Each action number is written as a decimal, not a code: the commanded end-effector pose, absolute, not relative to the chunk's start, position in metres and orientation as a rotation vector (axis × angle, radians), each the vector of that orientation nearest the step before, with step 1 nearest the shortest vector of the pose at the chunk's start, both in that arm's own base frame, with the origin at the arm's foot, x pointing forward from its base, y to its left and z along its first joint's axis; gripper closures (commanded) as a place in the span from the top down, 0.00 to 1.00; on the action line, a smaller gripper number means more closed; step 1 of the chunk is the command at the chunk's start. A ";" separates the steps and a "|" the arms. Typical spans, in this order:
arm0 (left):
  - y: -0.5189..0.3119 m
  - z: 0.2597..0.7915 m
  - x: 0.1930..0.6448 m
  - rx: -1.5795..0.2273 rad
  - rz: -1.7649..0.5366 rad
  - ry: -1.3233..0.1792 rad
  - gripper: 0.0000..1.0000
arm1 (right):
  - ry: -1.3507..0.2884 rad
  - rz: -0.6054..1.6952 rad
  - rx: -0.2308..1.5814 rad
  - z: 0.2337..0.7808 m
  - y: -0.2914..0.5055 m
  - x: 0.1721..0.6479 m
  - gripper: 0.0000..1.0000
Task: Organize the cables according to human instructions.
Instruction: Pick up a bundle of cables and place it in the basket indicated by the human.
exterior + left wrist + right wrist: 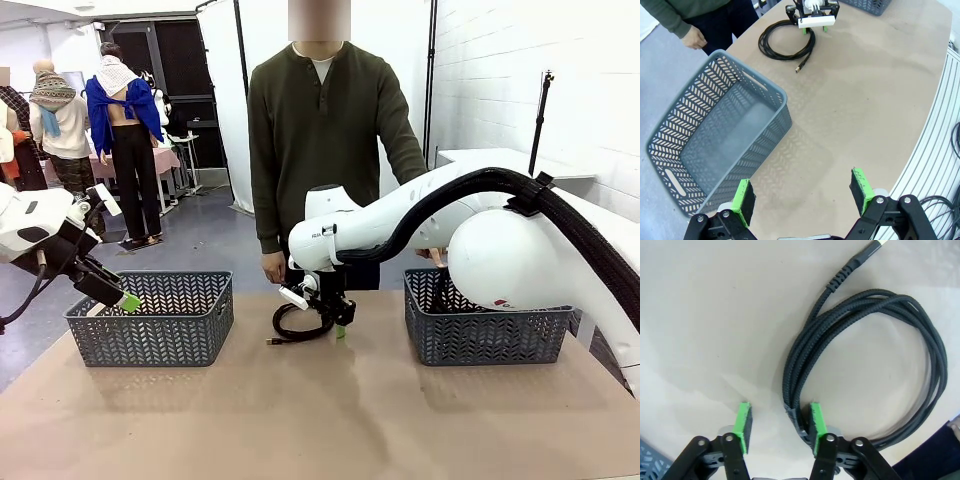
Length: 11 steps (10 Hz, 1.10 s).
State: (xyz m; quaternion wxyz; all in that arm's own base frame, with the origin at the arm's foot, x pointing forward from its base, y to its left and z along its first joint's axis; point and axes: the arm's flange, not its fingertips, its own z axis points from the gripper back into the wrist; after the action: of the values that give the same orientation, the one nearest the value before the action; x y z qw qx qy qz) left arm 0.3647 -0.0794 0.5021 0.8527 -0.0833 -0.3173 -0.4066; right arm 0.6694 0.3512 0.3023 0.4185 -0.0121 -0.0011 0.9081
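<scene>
Item: coiled cable (865, 365), lying on the table (320, 400) between baskets. I am closing the right gripper (778, 424), jaws part-way apart, strands between the pads, ungripped. Next: grip the strands.

No text, label or number can be read anywhere; small marks on the right arm (330, 235) are too blurred to make out.

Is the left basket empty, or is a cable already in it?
Empty. The left wrist view looks at an angle into the left basket and shows only its bare grey floor; the one coiled cable lies on the table.
</scene>
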 end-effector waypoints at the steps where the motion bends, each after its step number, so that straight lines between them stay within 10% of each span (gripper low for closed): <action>1: -0.078 0.501 0.366 -0.189 -0.855 -0.674 1.00 | 0.028 2.287 -0.003 0.295 0.347 0.674 0.00; 11: -0.078 0.501 0.366 -0.189 -0.855 -0.674 1.00 | -0.009 2.188 0.124 0.358 0.349 0.653 0.00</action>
State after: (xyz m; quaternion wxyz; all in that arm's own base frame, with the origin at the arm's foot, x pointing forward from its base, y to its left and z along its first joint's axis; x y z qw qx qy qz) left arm 0.3647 -0.0794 0.5020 0.8527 -0.0833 -0.3172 -0.4066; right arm 0.6591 0.3515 0.3365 0.4305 0.0266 -0.0050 0.9022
